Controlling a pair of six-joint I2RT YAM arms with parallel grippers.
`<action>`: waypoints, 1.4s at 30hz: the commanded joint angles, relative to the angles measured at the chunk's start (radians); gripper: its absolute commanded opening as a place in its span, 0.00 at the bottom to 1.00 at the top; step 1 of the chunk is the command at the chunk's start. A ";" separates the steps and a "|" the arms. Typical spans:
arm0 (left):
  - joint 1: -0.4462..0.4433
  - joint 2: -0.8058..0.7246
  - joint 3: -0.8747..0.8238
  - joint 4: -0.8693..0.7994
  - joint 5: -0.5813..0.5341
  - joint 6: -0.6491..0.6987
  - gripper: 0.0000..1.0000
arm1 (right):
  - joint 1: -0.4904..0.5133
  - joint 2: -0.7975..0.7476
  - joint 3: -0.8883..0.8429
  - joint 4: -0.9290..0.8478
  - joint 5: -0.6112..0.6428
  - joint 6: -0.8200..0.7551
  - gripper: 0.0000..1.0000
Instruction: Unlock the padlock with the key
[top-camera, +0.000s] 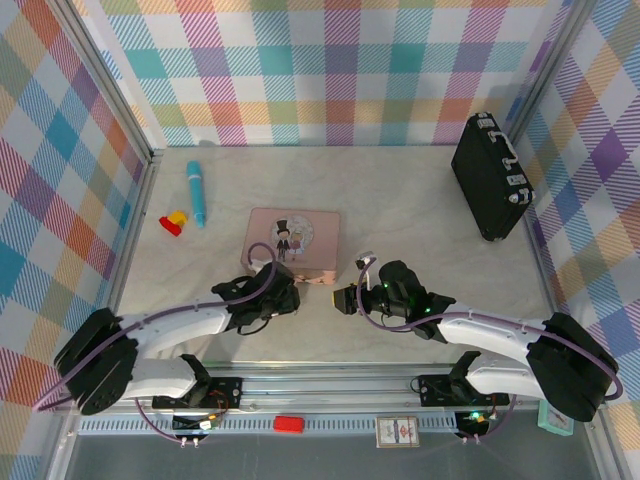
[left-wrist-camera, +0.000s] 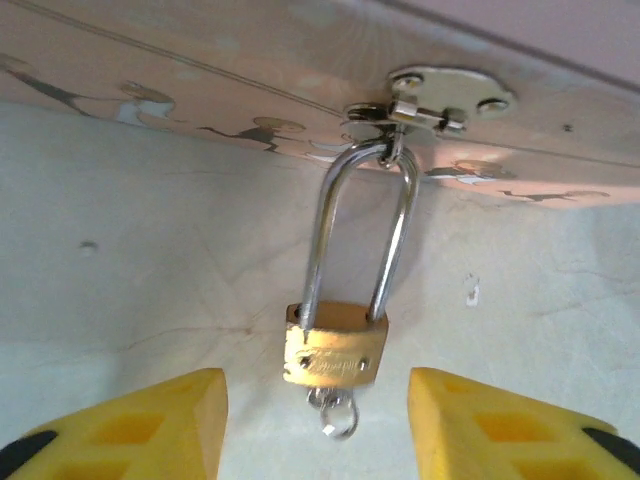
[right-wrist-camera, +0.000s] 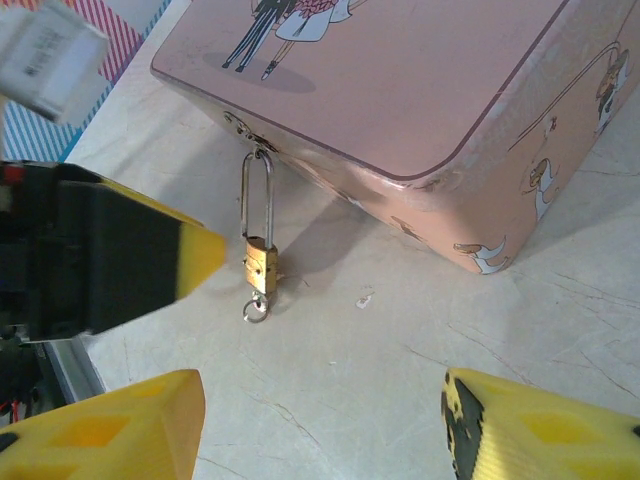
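Padlock (left-wrist-camera: 333, 345): shackle hooked through latch (left-wrist-camera: 430, 105) on near side of tin (right-wrist-camera: 420, 90). Long axis runs from tin toward surface's near edge, brass body at low end, keyhole end facing arms. Key (left-wrist-camera: 337, 412) sticks out of body's base. Left gripper (left-wrist-camera: 316, 425): fingers apart either side of body, touching nothing. Right gripper (right-wrist-camera: 320, 420): fingers wide apart, empty, just rightward. Tin mid-surface.

The padlock (left-wrist-camera: 333, 352) has a shiny brass-coloured metal body and polished silver shackle; the pink box (right-wrist-camera: 420, 90) looks smooth, the pale surface (left-wrist-camera: 120, 250) matt and scuffed.
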 joint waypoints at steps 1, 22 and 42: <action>0.016 -0.086 0.013 -0.124 -0.055 0.029 0.54 | -0.005 0.015 0.035 0.008 -0.010 0.026 0.64; 0.464 0.203 0.381 -0.151 0.105 0.252 0.69 | 0.092 0.351 0.264 0.003 0.055 0.210 0.62; 0.311 0.285 0.263 0.028 0.137 0.096 0.66 | -0.137 0.491 0.410 -0.070 -0.156 0.059 0.59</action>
